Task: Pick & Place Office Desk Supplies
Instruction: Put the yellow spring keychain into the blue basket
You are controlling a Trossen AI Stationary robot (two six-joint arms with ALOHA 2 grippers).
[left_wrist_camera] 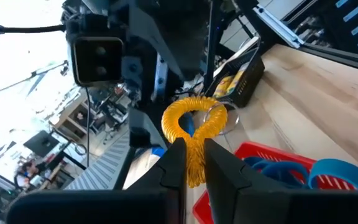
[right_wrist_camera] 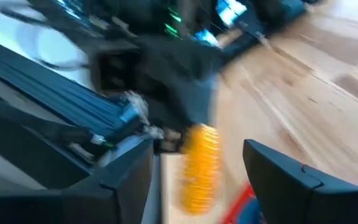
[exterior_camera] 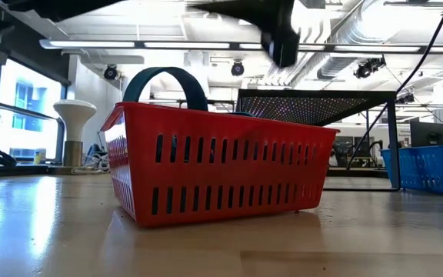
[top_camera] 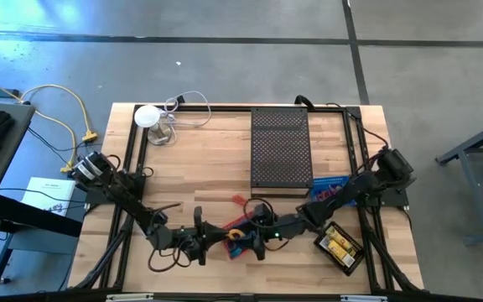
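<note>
Red plastic fills the low view: a slotted basket (exterior_camera: pixel 214 165) stands on the wooden bench (top_camera: pixel 191 159) directly below the two meeting hands, and blue loops (left_wrist_camera: pixel 284 169) already lie inside it, so part of the sorting looks done. The left hand (left_wrist_camera: pixel 191 163) is clenched on a yellow coiled loop (left_wrist_camera: pixel 194 127), held above the basket's rim and not yet dropped. The right hand (right_wrist_camera: pixel 197 163), fingers spread and grasping nothing, faces that same loop from just beside it. Beyond the right hand a small black bin (top_camera: pixel 340 247) holds yellow packets (top_camera: pixel 339 244), apparently awaiting their turn; a blue basket (top_camera: pixel 329 186) sits near that arm. From above, both arms hide the red basket in part, and its contents cannot be counted. The right wrist view is smeared by motion.
</note>
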